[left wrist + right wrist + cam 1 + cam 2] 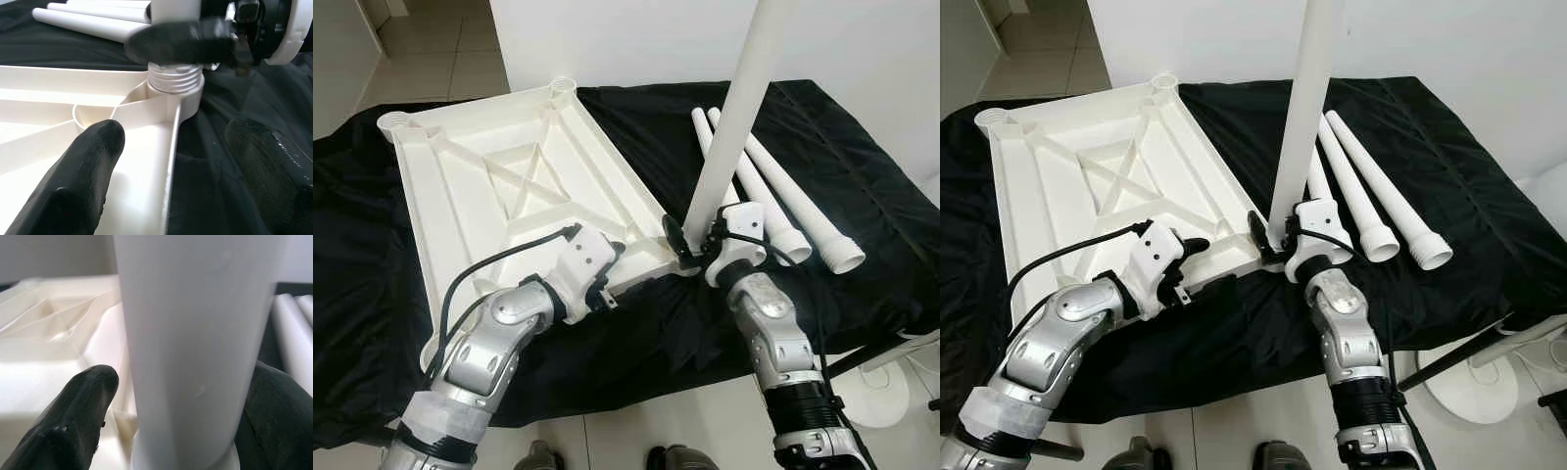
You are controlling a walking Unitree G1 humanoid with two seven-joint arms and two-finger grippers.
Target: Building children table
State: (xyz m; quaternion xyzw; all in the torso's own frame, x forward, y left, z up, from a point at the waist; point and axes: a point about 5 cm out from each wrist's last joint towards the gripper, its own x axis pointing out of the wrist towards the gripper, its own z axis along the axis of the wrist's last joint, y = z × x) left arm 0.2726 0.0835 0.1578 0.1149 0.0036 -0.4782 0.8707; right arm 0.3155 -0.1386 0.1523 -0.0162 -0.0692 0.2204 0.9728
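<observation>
A white tabletop lies upside down on the black cloth. A white table leg stands upright in the socket at the tabletop's near right corner, its threaded end partly showing. My right gripper is open around the leg just above the socket, one finger on each side. At the tabletop's near edge, left of that corner, my left gripper is open. It straddles the rim, one finger inside the tabletop and one over the cloth. Three more white legs lie side by side to the right.
The black cloth covers a low surface that ends just in front of my arms, with pale floor tiles below. A white round stand base sits on the floor at the right. A white wall rises behind the cloth.
</observation>
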